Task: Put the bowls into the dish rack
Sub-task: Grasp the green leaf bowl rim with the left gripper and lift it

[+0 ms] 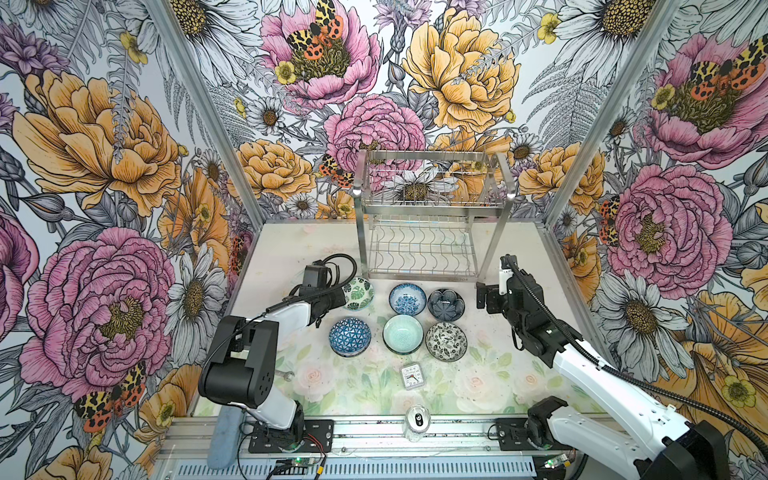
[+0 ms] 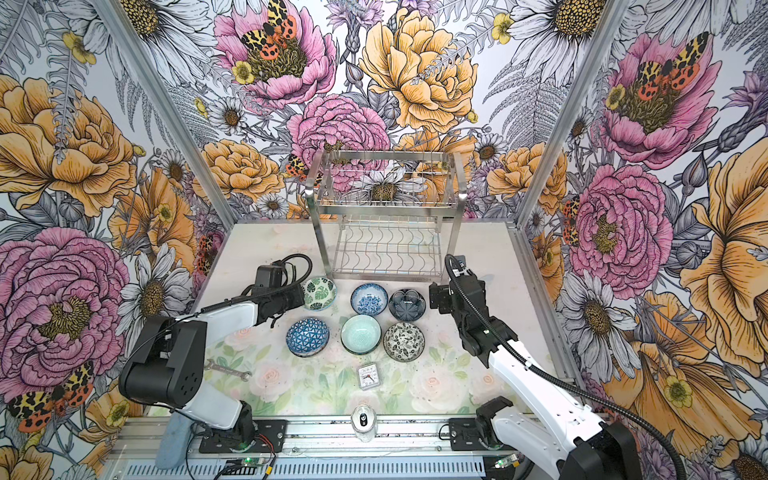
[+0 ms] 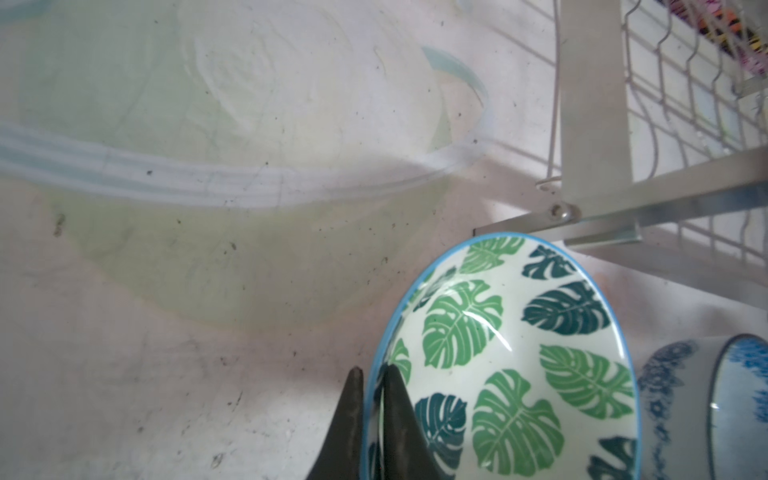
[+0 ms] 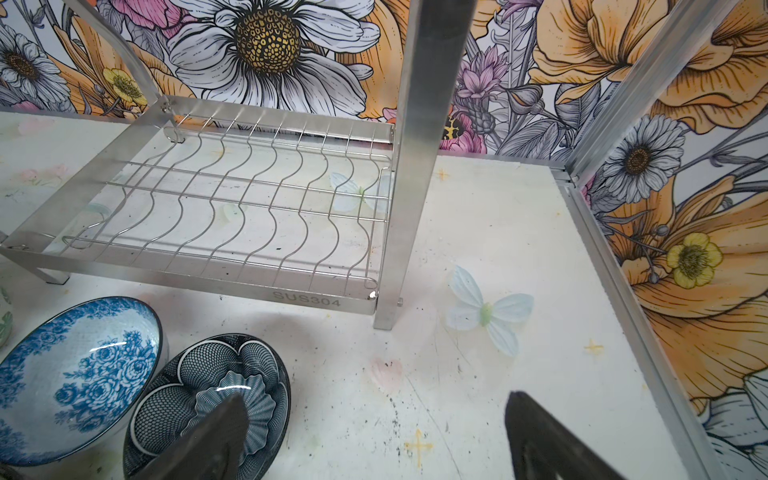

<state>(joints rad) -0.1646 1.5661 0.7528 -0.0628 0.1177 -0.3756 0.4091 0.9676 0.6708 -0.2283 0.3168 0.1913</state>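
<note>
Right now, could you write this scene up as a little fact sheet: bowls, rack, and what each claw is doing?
Bowls: six, two rows of three, none racked
Dish rack: behind the bowls, both tiers empty
Left gripper: shut on the green-leaf bowl at its rim
Right gripper: open, empty, beside the navy petal bowl
Extras: clock, wrench

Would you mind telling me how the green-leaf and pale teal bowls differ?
The green-leaf bowl shows printed leaves; the pale teal bowl is plain. The left hand is shut on the green-leaf bowl's rim; the pale teal bowl is untouched. The green-leaf bowl sits nearer the dish rack than the pale teal bowl. Both are round and outside it.
</note>
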